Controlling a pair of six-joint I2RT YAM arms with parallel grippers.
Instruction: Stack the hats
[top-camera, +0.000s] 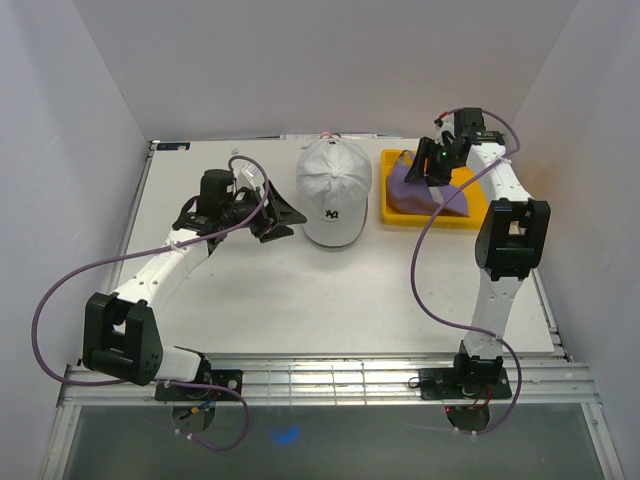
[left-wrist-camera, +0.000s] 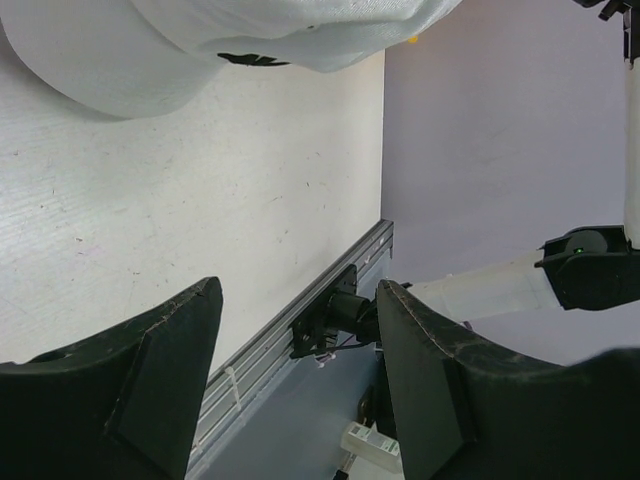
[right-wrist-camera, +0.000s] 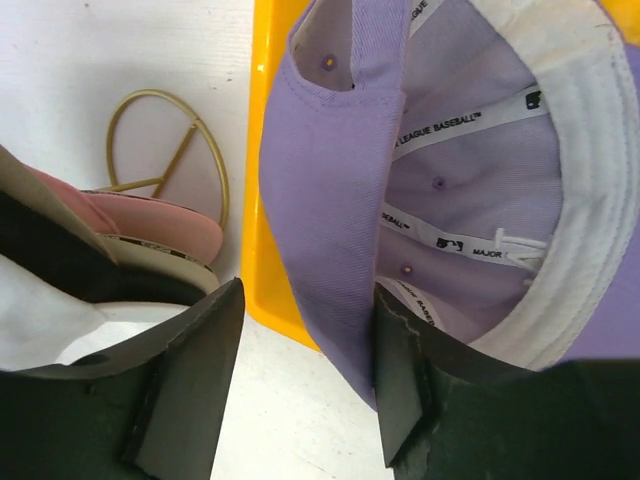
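The white cap (top-camera: 332, 185) lies mid-table with its brim toward me; it also shows at the top of the left wrist view (left-wrist-camera: 250, 35). In the right wrist view the pink cap (right-wrist-camera: 150, 222) and the black cap (right-wrist-camera: 50, 255) show under its white edge (right-wrist-camera: 40, 325). The purple cap (top-camera: 425, 192) lies upside down in the yellow tray (top-camera: 470, 217), its inside showing (right-wrist-camera: 450, 170). My right gripper (top-camera: 430, 168) is open and straddles the purple cap's side wall (right-wrist-camera: 308, 290), one finger inside the cap. My left gripper (top-camera: 284, 217) is open and empty, just left of the white cap (left-wrist-camera: 300, 285).
A gold wire stand (right-wrist-camera: 170, 150) lies flat on the table between the cap stack and the yellow tray's rim (right-wrist-camera: 262, 200). White walls enclose the table on three sides. The table's metal front edge (left-wrist-camera: 300, 320) runs below my left fingers.
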